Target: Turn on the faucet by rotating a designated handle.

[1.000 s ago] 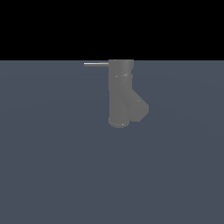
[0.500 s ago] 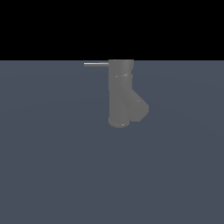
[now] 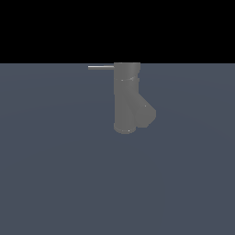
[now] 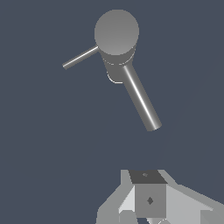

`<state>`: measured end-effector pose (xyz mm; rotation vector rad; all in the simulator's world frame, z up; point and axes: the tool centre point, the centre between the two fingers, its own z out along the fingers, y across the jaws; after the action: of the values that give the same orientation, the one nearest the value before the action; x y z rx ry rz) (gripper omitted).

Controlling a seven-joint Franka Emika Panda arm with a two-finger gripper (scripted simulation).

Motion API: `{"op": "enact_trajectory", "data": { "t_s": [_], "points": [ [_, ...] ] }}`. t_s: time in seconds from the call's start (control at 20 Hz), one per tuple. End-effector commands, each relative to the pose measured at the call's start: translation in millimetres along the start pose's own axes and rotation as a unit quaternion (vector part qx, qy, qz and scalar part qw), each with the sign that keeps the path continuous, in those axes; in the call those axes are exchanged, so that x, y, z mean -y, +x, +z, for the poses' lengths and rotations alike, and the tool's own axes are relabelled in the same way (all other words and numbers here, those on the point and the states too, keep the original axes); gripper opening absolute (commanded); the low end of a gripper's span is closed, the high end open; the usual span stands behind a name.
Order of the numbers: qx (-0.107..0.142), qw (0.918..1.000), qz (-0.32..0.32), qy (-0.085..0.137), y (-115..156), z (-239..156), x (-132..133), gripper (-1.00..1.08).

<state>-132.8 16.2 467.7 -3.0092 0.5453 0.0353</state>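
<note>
Of the gripper (image 4: 148, 205) we see only a little, and only in the wrist view: a grey block-like body with pale angled faces at the edge of the picture, cut off by the frame, so we cannot tell whether its jaws stand wide, narrow, or closed, and nothing appears to be held between them. It sits well apart from the faucet (image 4: 117, 37), touching neither the body nor the rods. In the exterior view the arm does not appear at all; there we see the faucet (image 3: 126, 98) alone, a matte grey upright cylinder standing on a flat slate-blue ground (image 3: 55, 174), with a stubby branch spout (image 3: 146, 112) angling off low on the exterior view's right, giving the whole a Y-shaped outline. The handle (image 3: 101, 67), a thin straight light-grey rod, sticks out level from the top of the cylinder toward the exterior view's left. From the wrist camera we look down on the round flat cap of the cylinder, and the handle (image 4: 81, 57) shows as the thinner rod leaving it on one side, while a thicker, longer, shiny rod (image 4: 141, 99) leaves it on another side, ending nearer the gripper; this is probably the spout seen from above, though the angle makes that hard to confirm. The ground around the faucet is the same plain blue-grey in both views, under a black band at the far edge of the exterior view.
</note>
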Motion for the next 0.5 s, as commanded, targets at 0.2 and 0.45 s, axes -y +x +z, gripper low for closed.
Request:
{"op": "enact_trajectory", "data": {
  "t_s": [0.2,0.45],
  "points": [
    [0.011,0.9962,0.085,0.012,38,20,21,-1.0],
    [0.018,0.9882,0.151,0.015,66,38,38,-1.0]
  ]
}}
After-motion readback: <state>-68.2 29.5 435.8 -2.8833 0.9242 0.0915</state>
